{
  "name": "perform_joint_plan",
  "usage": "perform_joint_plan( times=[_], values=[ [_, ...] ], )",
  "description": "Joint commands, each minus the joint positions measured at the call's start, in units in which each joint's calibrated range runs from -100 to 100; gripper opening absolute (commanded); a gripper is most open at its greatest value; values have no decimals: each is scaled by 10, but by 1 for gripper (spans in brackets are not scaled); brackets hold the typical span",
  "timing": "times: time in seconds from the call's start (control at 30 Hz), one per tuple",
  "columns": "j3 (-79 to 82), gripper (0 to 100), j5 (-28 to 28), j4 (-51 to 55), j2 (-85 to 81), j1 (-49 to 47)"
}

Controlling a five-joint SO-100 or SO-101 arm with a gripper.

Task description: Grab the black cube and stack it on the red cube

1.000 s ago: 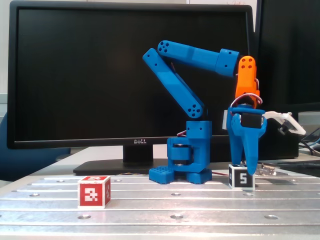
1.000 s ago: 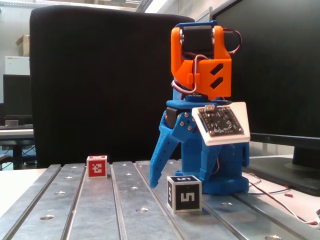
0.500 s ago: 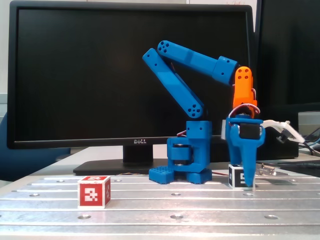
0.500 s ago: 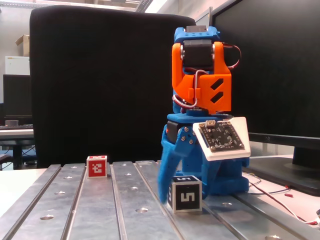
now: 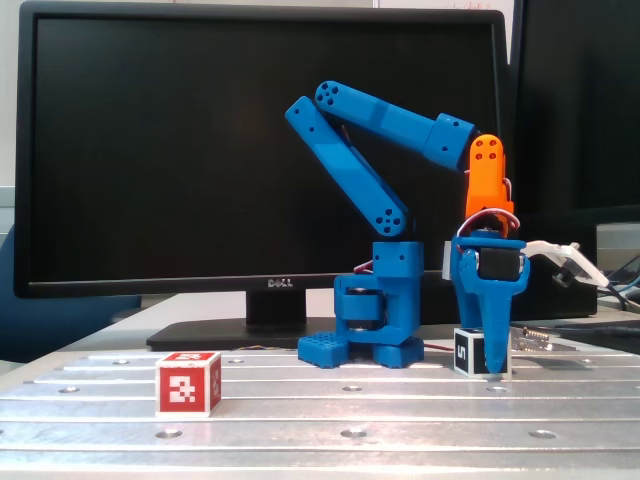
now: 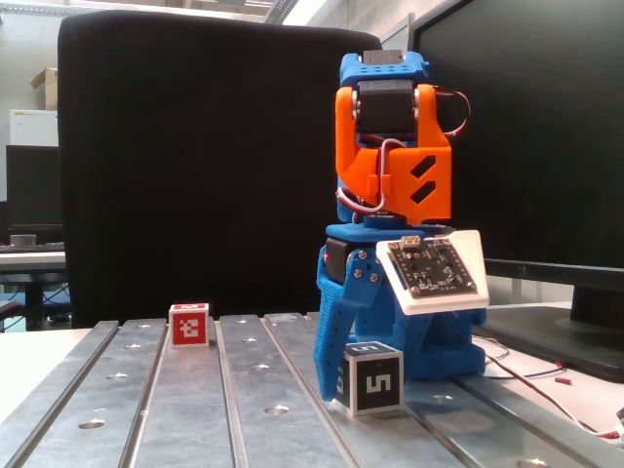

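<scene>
**A:** What is far to the left of the pincer?

**B:** The red cube (image 5: 188, 383). It sits alone on the metal table (image 5: 320, 420), well apart from the pincer. In the other fixed view it is the little red cube (image 6: 189, 324) farther back on the left.

**A:** And behind it?

**B:** A big dark monitor (image 5: 260, 150) fills the back. The blue arm (image 5: 375, 200) stands in front of it and bends over to the right.

**A:** Where is the pincer?

**B:** The pincer (image 5: 487, 355) points straight down, with its tips almost at the table. In the other fixed view the pincer (image 6: 343, 375) has one blue finger (image 6: 331, 341) touching the left side of the black cube.

**A:** So where is the black cube?

**B:** The black cube (image 5: 470, 352) is right at the pincer, on the table. It looks turned a bit, so a corner faces us. The black cube (image 6: 372, 377) shows a white 5.

**A:** Is the pincer squeezing it?

**B:** I cannot tell. The other finger is hidden behind the cube.
</scene>
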Motion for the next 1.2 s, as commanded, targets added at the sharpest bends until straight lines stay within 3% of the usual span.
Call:
perform_joint_plan(
  times=[0.0,0.37,0.77,1.17],
  values=[
    [-1,22,-3,-3,-5,-1],
    [-6,15,-2,-3,-5,3],
    [-20,15,1,-1,-5,6],
    [-152,15,4,127,1,39]
  ],
)
